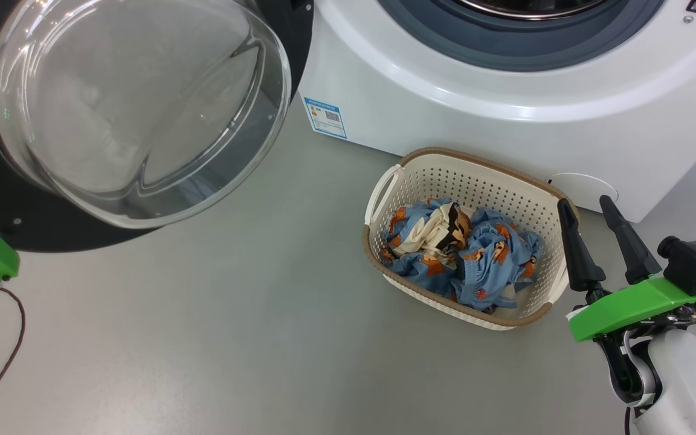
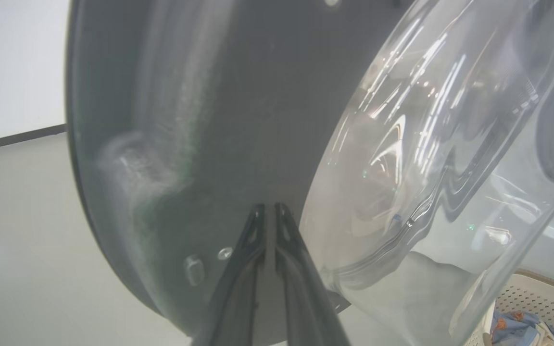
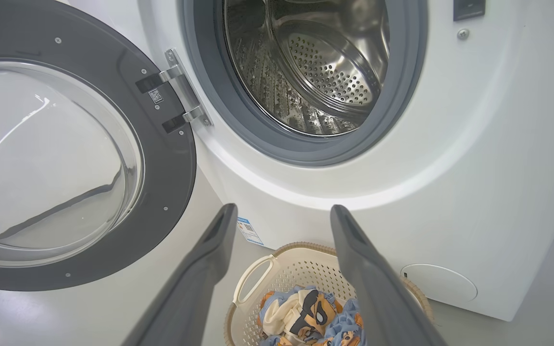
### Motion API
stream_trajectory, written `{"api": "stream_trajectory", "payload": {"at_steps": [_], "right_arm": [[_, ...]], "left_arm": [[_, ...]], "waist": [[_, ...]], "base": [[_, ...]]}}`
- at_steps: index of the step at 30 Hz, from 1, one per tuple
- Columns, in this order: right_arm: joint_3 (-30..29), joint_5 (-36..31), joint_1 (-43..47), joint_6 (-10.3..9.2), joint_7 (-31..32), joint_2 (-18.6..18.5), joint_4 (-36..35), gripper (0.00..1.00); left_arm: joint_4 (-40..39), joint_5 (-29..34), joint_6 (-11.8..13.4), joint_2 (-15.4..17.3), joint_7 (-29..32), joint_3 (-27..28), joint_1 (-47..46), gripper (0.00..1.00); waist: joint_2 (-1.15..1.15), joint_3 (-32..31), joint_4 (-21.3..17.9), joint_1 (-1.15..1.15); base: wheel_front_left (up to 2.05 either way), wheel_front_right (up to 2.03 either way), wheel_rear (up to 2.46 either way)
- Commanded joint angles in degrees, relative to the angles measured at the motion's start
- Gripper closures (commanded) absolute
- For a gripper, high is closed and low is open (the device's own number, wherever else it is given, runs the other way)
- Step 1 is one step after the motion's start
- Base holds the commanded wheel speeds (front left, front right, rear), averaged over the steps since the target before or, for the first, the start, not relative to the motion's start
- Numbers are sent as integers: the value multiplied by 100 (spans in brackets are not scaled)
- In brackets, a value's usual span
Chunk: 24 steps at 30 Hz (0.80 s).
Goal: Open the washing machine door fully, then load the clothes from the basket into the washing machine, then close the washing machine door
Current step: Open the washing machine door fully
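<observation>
The washing machine door (image 1: 34, 223) stands swung open at the upper left, its clear glass bowl (image 1: 136, 109) bulging toward me. My left gripper (image 2: 267, 207) is shut with nothing between its fingers, its tips at the door's (image 2: 185, 120) dark inner face beside the glass. The white washing machine (image 1: 475, 115) shows its steel drum (image 3: 315, 72) uncovered. On the floor before it sits the basket (image 1: 487, 184), holding the light-blue printed clothes (image 1: 481, 254). My right gripper (image 1: 583, 202) hovers open at the basket's right rim. In the right wrist view it (image 3: 283, 209) points over the basket (image 3: 291, 269) and clothes (image 3: 306, 312).
Grey floor (image 1: 233, 332) spreads left of the basket. A round white cover (image 1: 577, 184) sits low on the machine's front, and a blue label (image 1: 325, 118) marks its lower left corner. A brown cable (image 1: 12, 338) hangs by my left arm.
</observation>
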Motion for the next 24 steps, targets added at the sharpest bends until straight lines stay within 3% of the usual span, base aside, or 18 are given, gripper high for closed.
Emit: {"api": "stream_trajectory", "payload": {"at_steps": [1,12,24], "right_arm": [[109,-13,-59,33,-70,25,-128,0],[92,-8,-10,33,-70,31,-145,0],[89,26,166,33,-70,-33,-155,0]], "left_arm": [[18,43,14,454,-84,136,-249,100],[316,-72,-69,358,-298,13,-261,100],[122,-224,-92,245,-499,-194,160,100]], "waist": [[0,-5,4,0],[0,-100,-23,0],[0,-385,-107,0]], "base": [[0,0,0],[0,0,0],[0,0,0]]}}
